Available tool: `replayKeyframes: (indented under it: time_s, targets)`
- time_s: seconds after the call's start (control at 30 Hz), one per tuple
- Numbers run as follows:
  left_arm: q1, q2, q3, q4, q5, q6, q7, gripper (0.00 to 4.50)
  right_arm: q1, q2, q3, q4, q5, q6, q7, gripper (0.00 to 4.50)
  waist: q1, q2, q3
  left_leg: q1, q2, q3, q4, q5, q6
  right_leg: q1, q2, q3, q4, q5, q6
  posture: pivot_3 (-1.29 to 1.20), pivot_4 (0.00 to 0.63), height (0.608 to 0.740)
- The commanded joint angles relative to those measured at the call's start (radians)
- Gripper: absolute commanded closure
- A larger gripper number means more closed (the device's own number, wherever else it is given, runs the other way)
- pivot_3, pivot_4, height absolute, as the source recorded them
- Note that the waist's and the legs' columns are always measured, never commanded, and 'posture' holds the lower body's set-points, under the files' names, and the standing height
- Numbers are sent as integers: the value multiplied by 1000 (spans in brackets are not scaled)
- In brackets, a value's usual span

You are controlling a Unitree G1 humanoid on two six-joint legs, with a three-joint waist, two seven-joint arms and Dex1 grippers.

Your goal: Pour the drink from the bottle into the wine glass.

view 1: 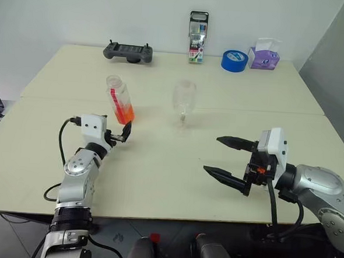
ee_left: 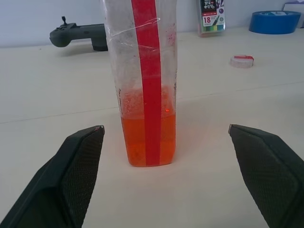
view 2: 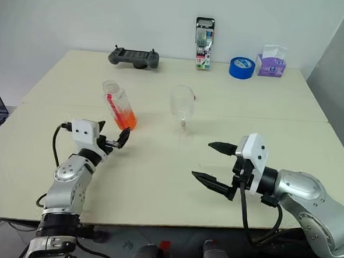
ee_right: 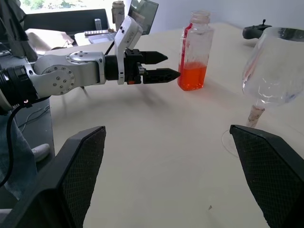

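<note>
The bottle (view 1: 120,100) is seen uncapped and upright on the tabletop (view 1: 157,175), clear with a red label strip — orange-red drink (ee_left: 142,142) fills its lower part. The wine glass (view 1: 183,101) stands beside it, empty. Left hand (view 1: 120,133) is spread just before the bottle; right hand (view 1: 228,159) is spread, holding nothing.

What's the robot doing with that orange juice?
It is getting ready to pour. The left gripper is open right in front of the bottle, not holding it. The bottle stands on the table with its cap off and some orange drink at the bottom. The wine glass beside it looks empty. The right gripper waits open nearby, holding nothing.
</note>
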Motion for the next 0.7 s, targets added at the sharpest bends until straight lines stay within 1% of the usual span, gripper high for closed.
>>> replayKeyframes:
  time_s: [0.03,0.43,0.57,0.7]
  targets:
    - [-44,16,-6,17,9,-33,-6,0,-9,-4,-9,-9,-13,-31,2,43,2,0,0,0,0,0,0,0,0,0,0,0,0,0,0,0,150,740]
    - [-132,39,0,148,18,-82,-19,0,10,-2,-24,-19,-15,-39,-9,43,2,0,0,0,0,0,0,0,0,0,0,0,0,0,0,0,150,740]
    - [-183,41,-8,228,33,-109,-17,0,2,0,-23,-20,-13,-31,-23,43,3,0,0,0,0,0,0,0,0,0,0,-1,0,0,0,0,150,740]
    - [-250,36,-24,336,40,-146,-55,0,-11,0,-18,-24,-9,-21,-39,43,3,0,0,-1,0,0,0,0,0,0,0,-3,0,0,0,0,150,740]
